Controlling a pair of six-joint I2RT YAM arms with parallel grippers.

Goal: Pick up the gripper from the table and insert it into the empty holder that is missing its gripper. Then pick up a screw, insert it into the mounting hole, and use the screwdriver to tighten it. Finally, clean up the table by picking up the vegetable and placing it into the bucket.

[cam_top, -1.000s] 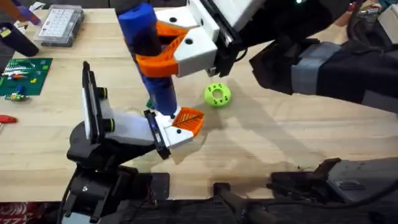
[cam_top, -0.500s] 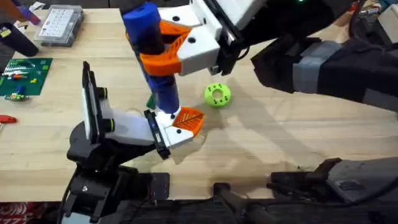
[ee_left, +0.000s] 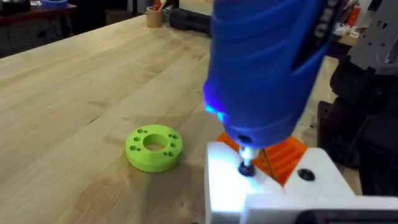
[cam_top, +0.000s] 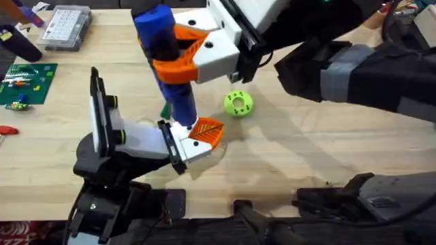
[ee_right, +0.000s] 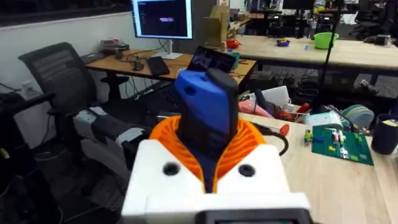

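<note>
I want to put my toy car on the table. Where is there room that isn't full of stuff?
There's bare table to the right of the green disc, though a big dark arm hangs above part of it. Another open strip lies between the circuit board and the left gripper. It's crowded in the middle, where the blue screwdriver stands on the white holder.

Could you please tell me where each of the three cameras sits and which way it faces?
Overhead: above the arms' bases, looking down at the table; both arms show.
Left wrist: low, facing the screwdriver bit on the holder.
Right wrist: behind the right gripper, facing the room.
All three share the screwdriver.
</note>
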